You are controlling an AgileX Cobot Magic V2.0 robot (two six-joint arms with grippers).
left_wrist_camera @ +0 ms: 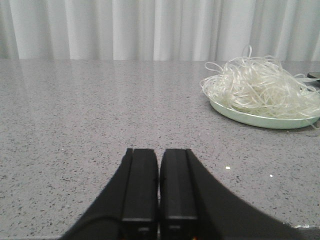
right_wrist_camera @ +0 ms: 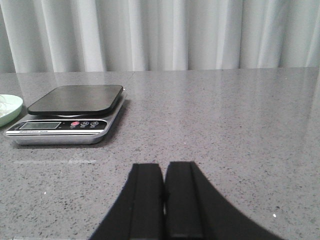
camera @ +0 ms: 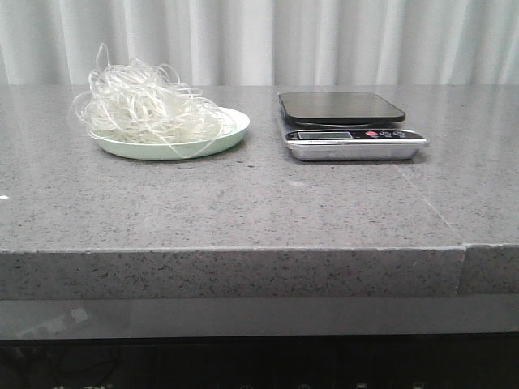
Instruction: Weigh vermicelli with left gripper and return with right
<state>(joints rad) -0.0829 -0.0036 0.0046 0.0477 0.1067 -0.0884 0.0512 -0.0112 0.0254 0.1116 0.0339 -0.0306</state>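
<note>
The vermicelli [camera: 150, 109] is a fluffy whitish tangle heaped on a pale green plate [camera: 219, 138] at the table's back left; the left wrist view shows the same vermicelli [left_wrist_camera: 262, 87] and plate [left_wrist_camera: 260, 120] well ahead of the fingers. A kitchen scale [camera: 349, 123] with a dark platform and silver front stands to the right of the plate, bare on top; the scale [right_wrist_camera: 70, 112] also appears in the right wrist view. My left gripper [left_wrist_camera: 159, 152] is shut and holds nothing, low over bare table. My right gripper [right_wrist_camera: 164, 167] is shut too, empty, short of the scale. Neither gripper appears in the front view.
The grey speckled stone table [camera: 243, 203] has a seam [camera: 464, 247] near its front right edge. White curtains [camera: 324, 40] hang behind the table.
</note>
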